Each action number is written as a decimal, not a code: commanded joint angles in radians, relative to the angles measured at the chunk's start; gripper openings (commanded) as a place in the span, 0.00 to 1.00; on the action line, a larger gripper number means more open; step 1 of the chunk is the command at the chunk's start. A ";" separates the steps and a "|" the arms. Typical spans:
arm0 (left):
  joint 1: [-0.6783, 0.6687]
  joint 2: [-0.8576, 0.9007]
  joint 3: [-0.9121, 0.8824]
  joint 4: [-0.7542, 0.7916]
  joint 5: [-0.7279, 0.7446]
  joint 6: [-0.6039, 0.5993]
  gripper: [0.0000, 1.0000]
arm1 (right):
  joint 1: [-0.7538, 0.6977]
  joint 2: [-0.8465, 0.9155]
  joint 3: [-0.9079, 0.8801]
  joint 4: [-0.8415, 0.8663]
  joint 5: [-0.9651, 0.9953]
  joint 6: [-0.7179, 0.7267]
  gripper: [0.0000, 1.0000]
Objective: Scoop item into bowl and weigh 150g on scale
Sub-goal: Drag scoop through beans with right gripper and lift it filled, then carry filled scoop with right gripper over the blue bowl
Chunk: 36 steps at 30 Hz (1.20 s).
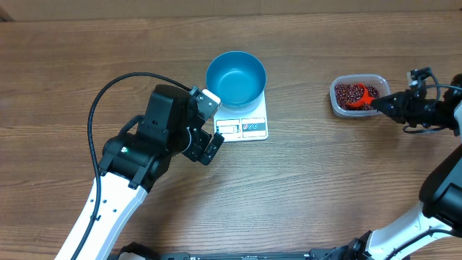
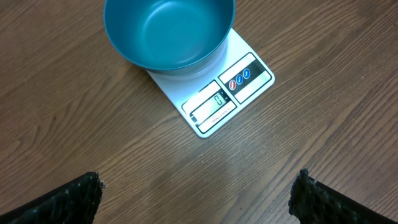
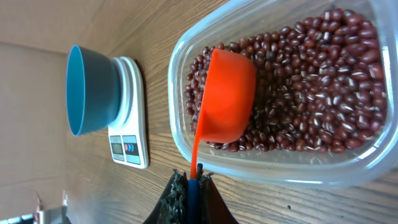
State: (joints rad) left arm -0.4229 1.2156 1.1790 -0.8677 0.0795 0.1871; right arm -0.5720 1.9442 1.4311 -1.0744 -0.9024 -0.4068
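On the right side of the brown wooden worktop point(image 1: 325, 188), the right hand point(image 3: 191, 183) pinches the thin handle of a small orange plastic scoop point(image 3: 227, 93). Its cup rests on the heap of tiny dark red-brown beans point(image 3: 311, 81) in the clear plastic tub point(image 3: 177, 74), probably to dig some up. The round bright-blue bowl point(image 1: 236, 76) sits empty on the flat white scale point(image 1: 245, 128), ready for beans and well apart from that hand, while the left hand point(image 2: 196, 196) is spread wide near the scale, holding nothing.
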 commanded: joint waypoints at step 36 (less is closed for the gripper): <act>0.005 -0.010 0.023 0.004 0.018 0.015 1.00 | -0.076 -0.015 -0.004 -0.100 -0.396 -0.001 0.04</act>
State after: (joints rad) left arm -0.4229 1.2156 1.1790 -0.8677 0.0795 0.1875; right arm -0.6464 1.9442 1.4311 -1.1698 -1.2160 -0.3908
